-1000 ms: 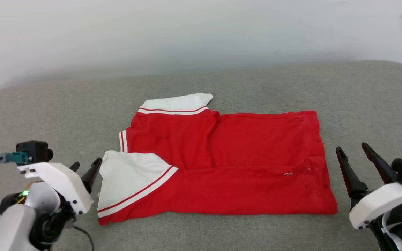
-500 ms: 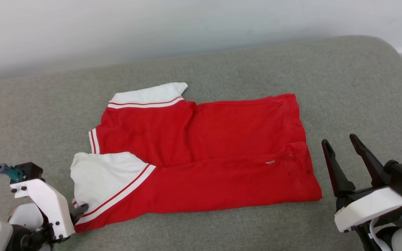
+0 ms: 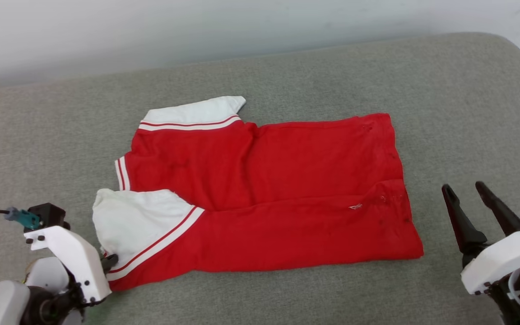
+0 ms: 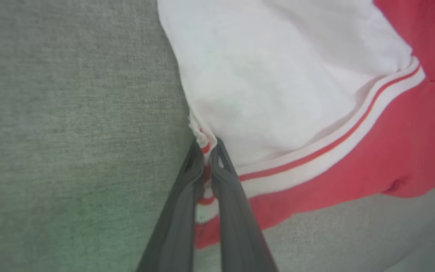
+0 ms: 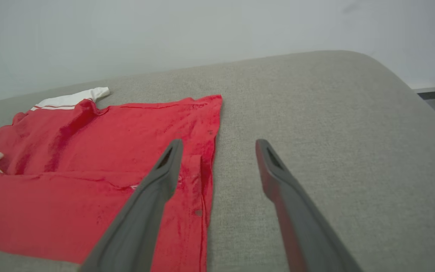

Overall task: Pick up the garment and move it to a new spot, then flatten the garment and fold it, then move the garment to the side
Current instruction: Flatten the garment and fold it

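Garment (image 3: 287, 198) long axis left-right, sleeves (image 3: 138, 221) leftward; left tool (image 4: 207, 145) clamped on it; right tool (image 5: 218, 142) apart.

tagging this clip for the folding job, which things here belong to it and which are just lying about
In the job: garment; left gripper, shut on the edge of its white sleeve; right gripper, open beside the hem.
Just there: grey cushion; wall behind.

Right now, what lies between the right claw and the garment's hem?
Nothing but bare grey cushion: in the head view the open right claw stands apart from the garment.
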Available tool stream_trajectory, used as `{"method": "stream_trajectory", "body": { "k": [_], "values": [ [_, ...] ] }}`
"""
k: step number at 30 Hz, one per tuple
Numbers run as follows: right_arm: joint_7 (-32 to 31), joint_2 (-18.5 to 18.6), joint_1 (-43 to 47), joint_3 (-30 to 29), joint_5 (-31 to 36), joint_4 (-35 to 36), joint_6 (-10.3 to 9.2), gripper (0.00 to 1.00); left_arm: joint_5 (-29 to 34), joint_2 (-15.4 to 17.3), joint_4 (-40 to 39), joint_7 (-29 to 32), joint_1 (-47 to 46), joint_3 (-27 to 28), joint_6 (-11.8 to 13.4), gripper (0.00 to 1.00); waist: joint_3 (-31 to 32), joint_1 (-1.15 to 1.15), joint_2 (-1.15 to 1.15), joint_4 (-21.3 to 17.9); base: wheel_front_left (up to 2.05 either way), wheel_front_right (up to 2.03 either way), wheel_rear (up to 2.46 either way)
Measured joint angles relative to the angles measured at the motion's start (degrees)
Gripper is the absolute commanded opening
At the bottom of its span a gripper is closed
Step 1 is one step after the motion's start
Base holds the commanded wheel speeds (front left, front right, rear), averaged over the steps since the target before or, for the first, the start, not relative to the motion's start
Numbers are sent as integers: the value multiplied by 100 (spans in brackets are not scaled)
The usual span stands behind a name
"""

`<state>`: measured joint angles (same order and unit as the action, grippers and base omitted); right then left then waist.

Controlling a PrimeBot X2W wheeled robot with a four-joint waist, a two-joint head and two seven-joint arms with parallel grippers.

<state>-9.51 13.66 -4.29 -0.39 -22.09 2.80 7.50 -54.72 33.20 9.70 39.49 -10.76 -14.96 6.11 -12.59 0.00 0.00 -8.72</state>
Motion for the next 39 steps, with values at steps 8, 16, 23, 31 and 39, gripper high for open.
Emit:
{"method": "stream_trajectory", "body": {
  "k": [8, 16, 23, 31, 39],
  "values": [
    [-2354, 665, -69, -65, -1091, -481, -1, 100, 279, -76, -588, -445, 43, -3, 103, 0, 135, 0, 0, 316, 0, 0, 0],
    [-3830, 646, -497, 33, -1428, -776, 0, 100, 525, -96, -1304, -539, -63, -115, 234, 0, -47, 0, 0, 622, 0, 0, 0],
    [-4198, 439, -876, 109, -1479, -1362, 0, 100, 608, -152, -1473, -560, -142, -196, 264, 0, -269, 1, 0, 821, 0, 0, 0],
    [-4189, 396, -1027, 283, -1659, -1564, -1, 0, 513, -214, -1368, -632, -111, -175, 247, 0, -248, 1, 0, 814, 0, 0, 0],
    [-4021, 586, -1005, 693, -1792, -1446, -1, 0, 403, -290, -1278, -840, 216, -104, 243, 0, 192, 1, 0, 740, 0, 0, 0]
  ]
}}
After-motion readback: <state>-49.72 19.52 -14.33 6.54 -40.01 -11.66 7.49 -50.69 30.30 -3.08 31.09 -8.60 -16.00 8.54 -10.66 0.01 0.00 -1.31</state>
